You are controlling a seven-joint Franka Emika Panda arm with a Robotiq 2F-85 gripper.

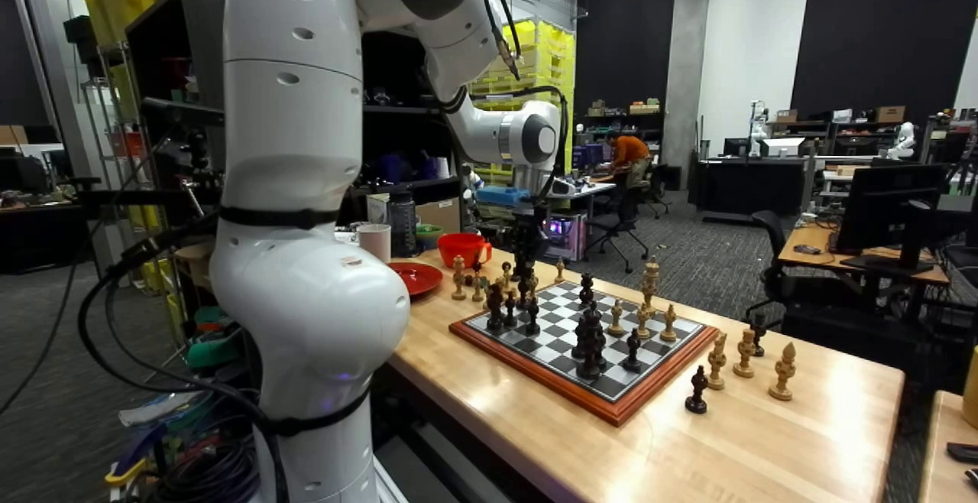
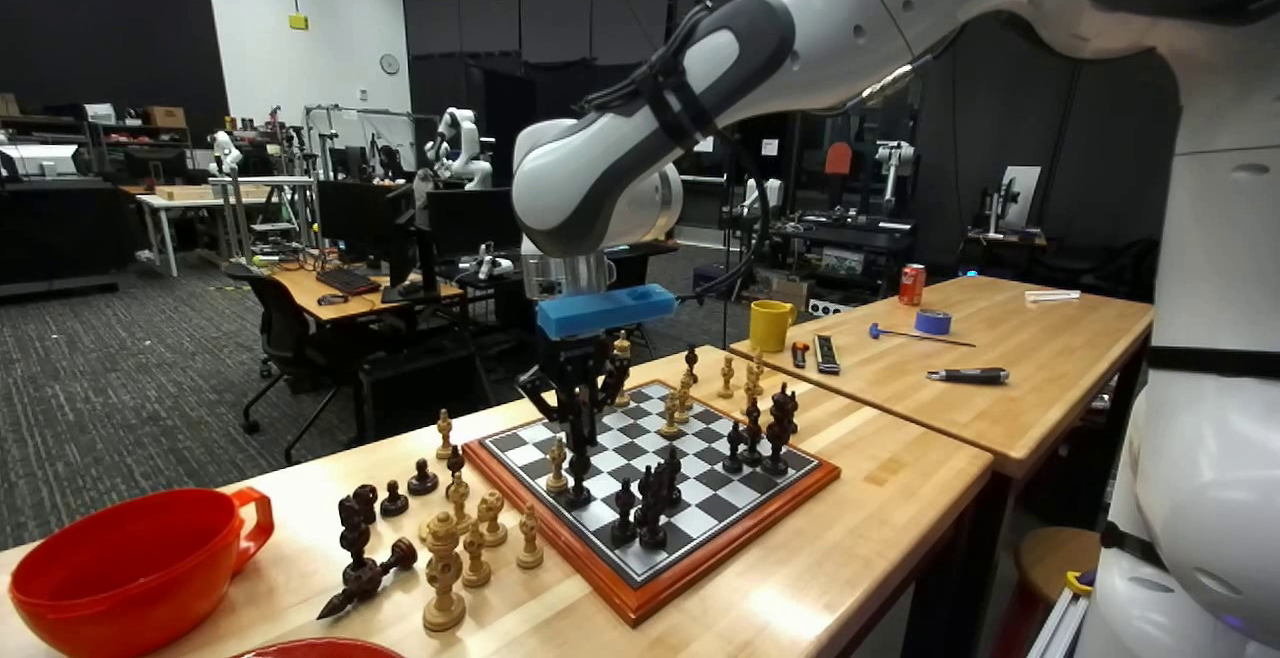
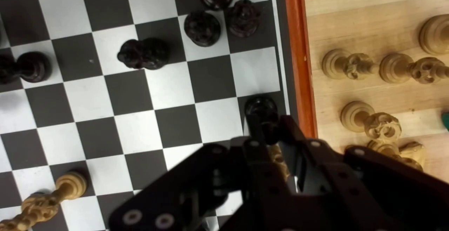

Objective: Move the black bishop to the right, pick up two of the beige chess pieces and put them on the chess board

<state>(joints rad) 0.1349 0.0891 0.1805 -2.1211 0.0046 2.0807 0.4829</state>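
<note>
The board (image 2: 630, 443) has dark grey and white checks and a red-brown edge. There are tan pieces (image 2: 443, 576) and black-brown pieces (image 2: 778, 433). The gripper (image 3: 270, 121) is black, the block (image 2: 607, 311) blue. In an exterior view, the cup (image 2: 150, 598) at eight o'clock is red.

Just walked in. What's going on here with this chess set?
A robot arm reaches over a chess board. Its gripper straddles the top of a dark chess piece standing near the board's edge; it has hold of it. Light wooden pieces stand both on the board and on the table beside it.
</note>
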